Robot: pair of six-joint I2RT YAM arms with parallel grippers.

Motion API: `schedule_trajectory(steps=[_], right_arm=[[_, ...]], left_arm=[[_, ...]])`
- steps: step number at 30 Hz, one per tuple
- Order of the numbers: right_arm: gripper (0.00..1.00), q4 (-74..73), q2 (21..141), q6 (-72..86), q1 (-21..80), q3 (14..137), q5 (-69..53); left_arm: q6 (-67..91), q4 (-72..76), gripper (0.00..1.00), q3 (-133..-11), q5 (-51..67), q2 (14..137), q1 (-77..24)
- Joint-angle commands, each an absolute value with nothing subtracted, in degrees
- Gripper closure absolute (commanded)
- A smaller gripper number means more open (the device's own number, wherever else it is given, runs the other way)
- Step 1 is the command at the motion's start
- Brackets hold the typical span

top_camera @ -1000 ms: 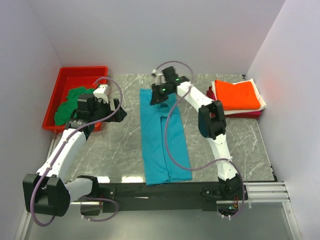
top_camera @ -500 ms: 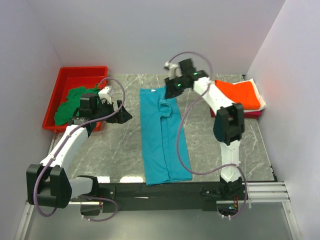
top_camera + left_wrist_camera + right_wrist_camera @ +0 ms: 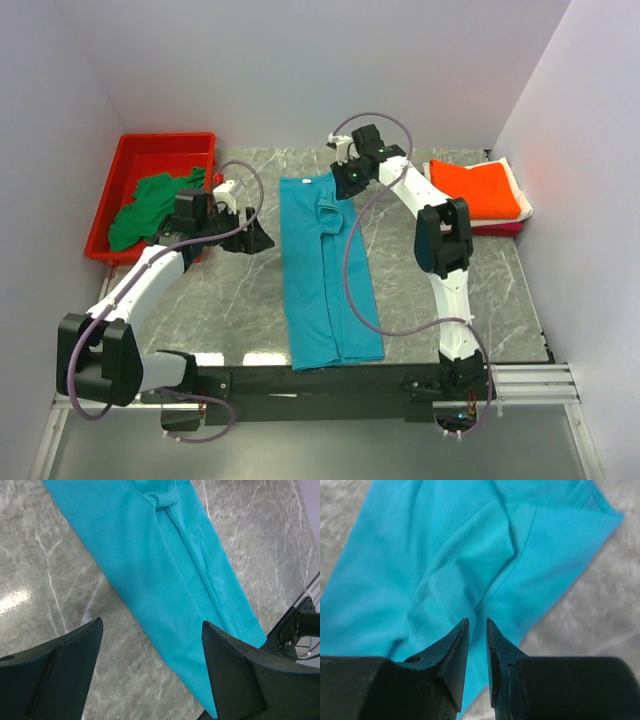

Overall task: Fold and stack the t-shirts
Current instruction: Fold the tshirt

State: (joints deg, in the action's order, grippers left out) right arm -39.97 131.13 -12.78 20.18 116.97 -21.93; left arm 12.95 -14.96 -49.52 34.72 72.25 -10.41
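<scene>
The teal t-shirt (image 3: 325, 270) lies flat mid-table, folded into a long strip; it also shows in the left wrist view (image 3: 165, 565) and the right wrist view (image 3: 450, 565). My left gripper (image 3: 258, 240) is open and empty, just left of the shirt's left edge (image 3: 150, 625). My right gripper (image 3: 347, 183) hovers over the shirt's far right corner, its jaws almost together with nothing between them (image 3: 478, 622). A dark green t-shirt (image 3: 150, 205) lies crumpled in the red bin (image 3: 170, 145). A folded orange t-shirt (image 3: 478, 188) tops a white one (image 3: 521, 205) and a magenta one (image 3: 497, 229).
The red bin stands at the far left by the side wall. The folded stack sits at the far right by the other wall. Bare marble table (image 3: 230, 300) lies left of the teal shirt. The dark front rail (image 3: 320, 380) runs along the near edge.
My left gripper has moved right, toward the teal shirt's left edge. My right gripper has moved a little to the right above the shirt's far end.
</scene>
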Motion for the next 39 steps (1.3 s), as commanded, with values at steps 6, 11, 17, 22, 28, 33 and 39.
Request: schedule_trajectory(steps=[6, 11, 17, 22, 28, 33, 39], right_arm=[[0.74, -46.82, 140.0, -14.41, 23.73, 128.13, -17.66], [0.75, -51.32, 141.68, -16.25, 24.69, 130.69, -15.22], [0.73, -51.25, 136.95, -17.14, 24.88, 128.43, -12.65], [0.67, -45.7, 122.28, -18.54, 23.03, 119.81, -18.53], [0.61, -47.37, 98.32, -33.2, 22.32, 96.49, -33.38], [0.22, -39.31, 77.82, -49.9, 23.11, 69.04, -42.44], [0.1, -40.52, 62.68, -67.23, 31.87, 43.35, -44.05]], left_arm=[[10.99, -15.38, 0.14, -51.77, 34.45, 71.98, -11.07], [10.28, -14.86, 0.14, -51.77, 34.63, 71.19, -11.25], [8.88, -15.29, 0.13, -53.52, 34.37, 70.49, -13.62], [2.03, -18.2, 0.13, -54.5, 25.25, 68.47, -24.13], [-13.69, -14.24, 0.12, -43.8, 16.52, 58.29, -37.96], [-23.38, -13.98, 0.06, -36.66, 19.6, 48.87, -44.55], [-22.85, -10.55, 0.0, -31.82, 17.67, 49.91, -53.86]])
